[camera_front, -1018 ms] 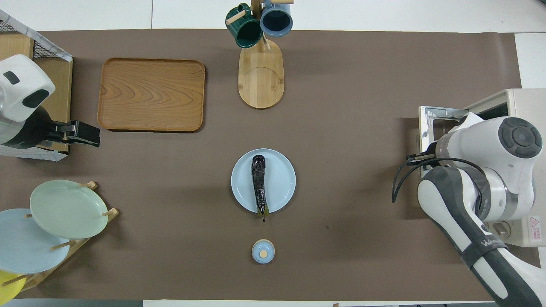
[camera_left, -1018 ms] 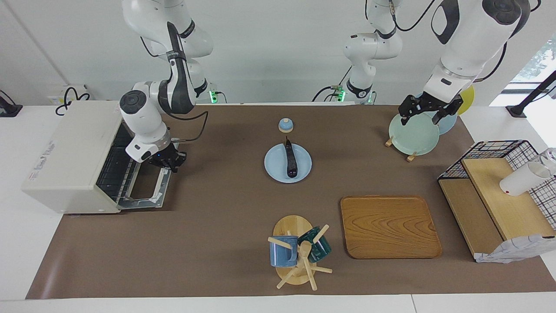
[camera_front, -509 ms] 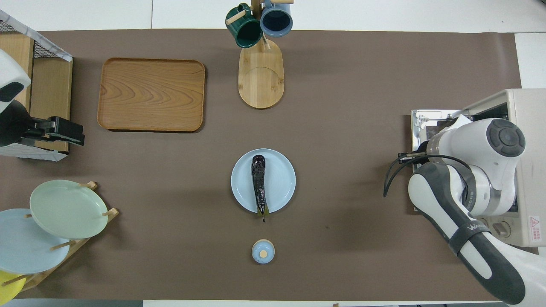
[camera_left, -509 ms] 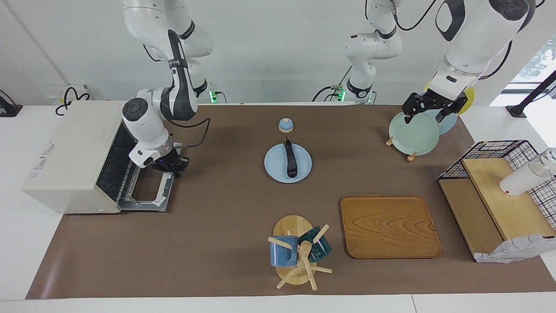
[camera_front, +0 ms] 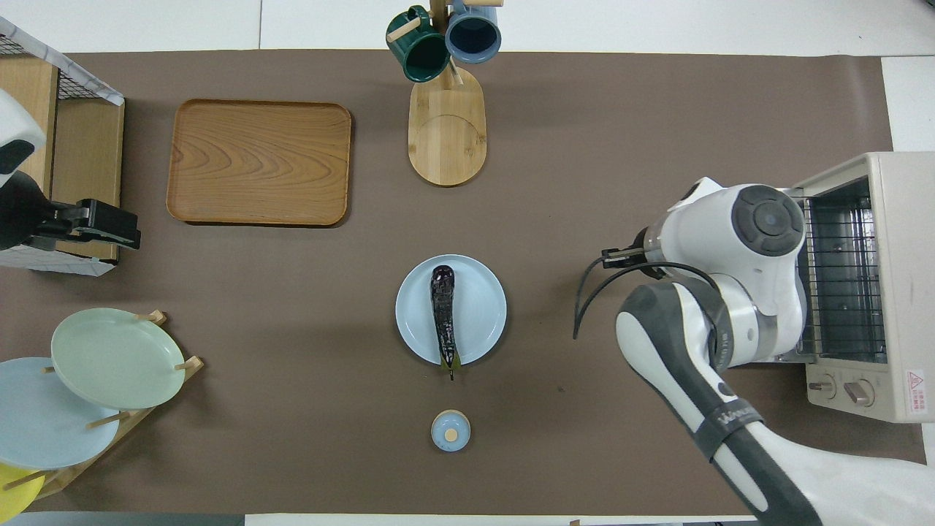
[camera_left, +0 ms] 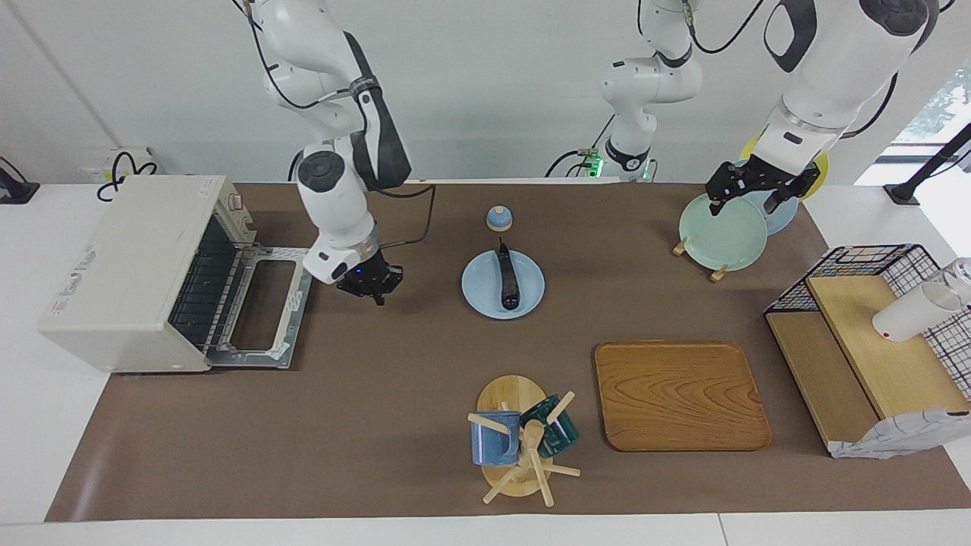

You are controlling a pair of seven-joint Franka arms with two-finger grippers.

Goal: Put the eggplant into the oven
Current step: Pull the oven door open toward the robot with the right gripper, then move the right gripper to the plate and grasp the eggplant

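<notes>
Right tool (camera_left: 370,292), clenched & empty, has been pulled off the oven (camera_left: 129,273) door, now dropped flat; rack exposed, pickup judged next. Eggplant (camera_left: 507,279) untouched on blue plate (camera_left: 531,292) mid-surface, long axis toward/away from robots, stem nearer them. Left tool (camera_left: 752,199) released, near wooden box, waiting.

Bare mat lay between the oven (camera_left: 129,273) and the pale blue plate (camera_left: 531,292); only the right gripper (camera_left: 369,286), fingertips together, hung over that stretch. The oven door (camera_left: 262,307) lay flat on the mat, leaving the mouth and wire rack (camera_front: 840,274) unblocked. The eggplant (camera_left: 507,279) lay along the plate, open from above. A small lidded dish (camera_left: 498,218) stood nearer the robots, seemingly just clear of the stem. The left gripper (camera_left: 751,189), jaws spread, hung near the wooden box, well apart.
</notes>
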